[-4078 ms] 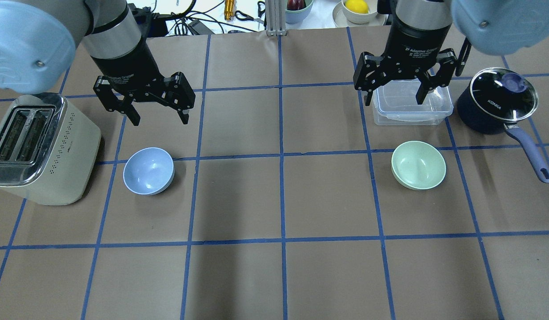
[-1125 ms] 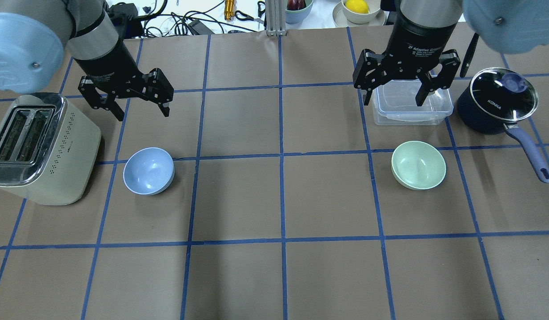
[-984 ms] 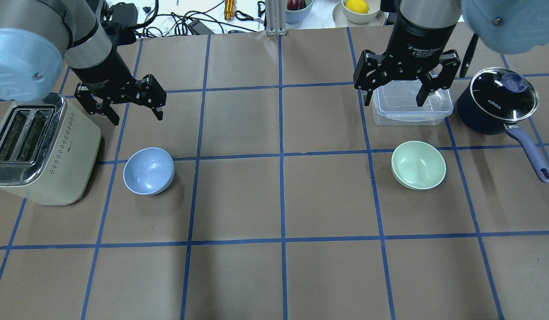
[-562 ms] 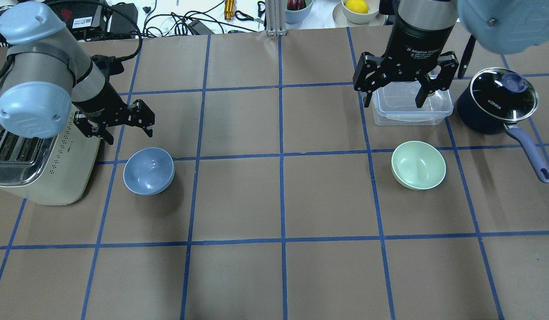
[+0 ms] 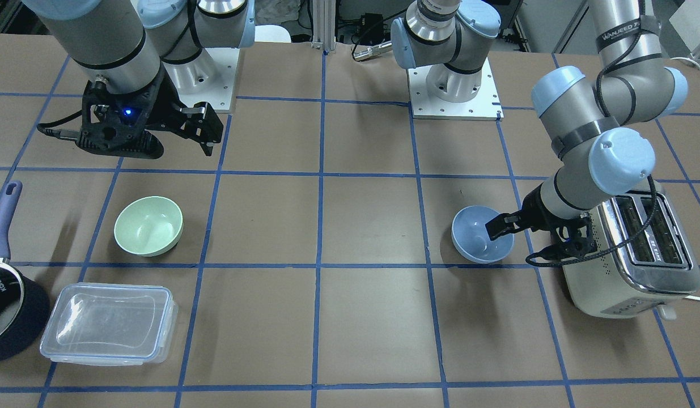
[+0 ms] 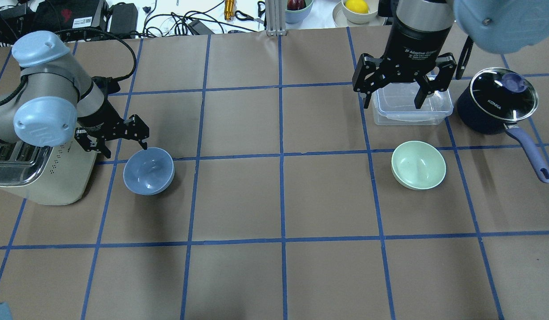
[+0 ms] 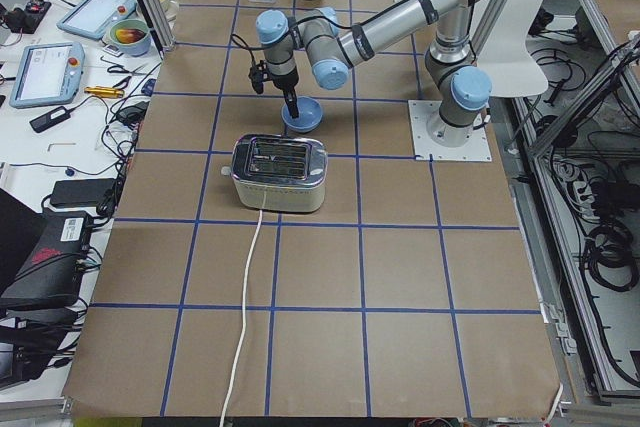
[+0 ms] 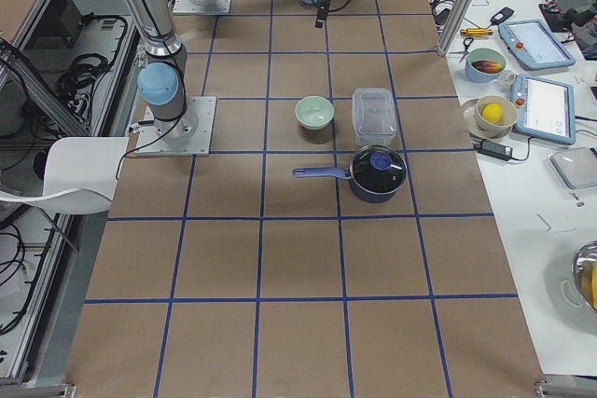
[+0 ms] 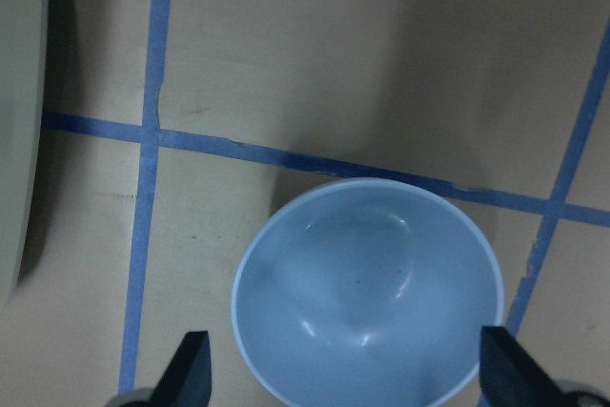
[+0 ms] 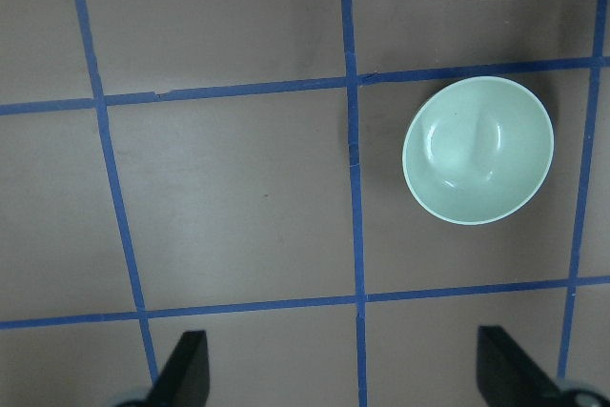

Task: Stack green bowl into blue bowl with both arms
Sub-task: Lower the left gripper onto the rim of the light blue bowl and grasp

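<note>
Left tool (image 6: 124,149): fingers spread apart, holding nothing. It is low over the bench (image 6: 283,200), at the edge of the blue bowl (image 6: 148,171) on the toaster side. In the left wrist view the bowl lies between the two fingertips (image 9: 189,371), its rim close to the one at that view's right. In the front-facing view one finger reaches over the rim. I cannot tell whether any finger touches the bowl.

Blue bowl: upright on the bench on my left side, just beside the toaster (image 6: 56,178) but not touching it.

Right tool (image 6: 393,102): fingers spread apart, holding nothing. It is held high above the bench; in the overhead view it sits over the clear lidded box (image 6: 434,111).

Green bowl (image 6: 418,165): upright on the bench on my right side, well apart from the blue bowl and not stacked. It is near the clear box and apart from it. In the right wrist view it lies ahead of the fingers, not between them.

A dark saucepan (image 6: 496,104) with a glass lid stands beside the clear box, its handle pointing past the green bowl.
</note>
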